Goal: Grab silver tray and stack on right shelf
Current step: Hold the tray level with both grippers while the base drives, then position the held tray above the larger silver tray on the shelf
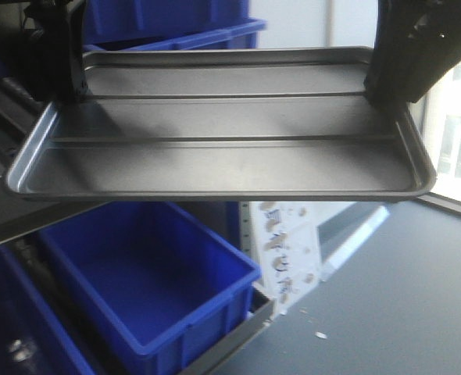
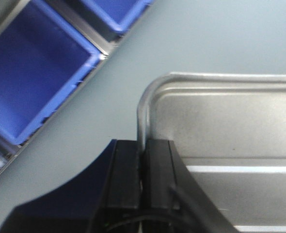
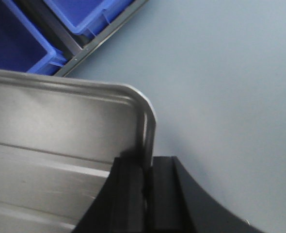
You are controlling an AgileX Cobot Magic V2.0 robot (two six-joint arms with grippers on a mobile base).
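Over floor [image 2: 206,39] — left pincer [image 2: 142,148], right pincer [image 3: 148,165] clamp silver tray [image 1: 230,141].

Front camera closely faces the silver tray [image 1: 215,148]; wrist cameras overlook its ends.

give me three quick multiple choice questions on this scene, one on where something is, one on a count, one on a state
1. Where is the silver tray?
A. lifted above the blue bins
B. lying on the floor
C. leaning against a wall

2. How many long ridges cross its floor?
A. none
B. five
C. two

3. The left gripper is
A. open, clear of the tray
B. shut on the tray's rim
C. out of view

Answers:
1 A, the front view shows it held up with bins beneath.
2 C, two raised lines run along its floor.
3 B, the left wrist view shows the jaws pinching the rim.
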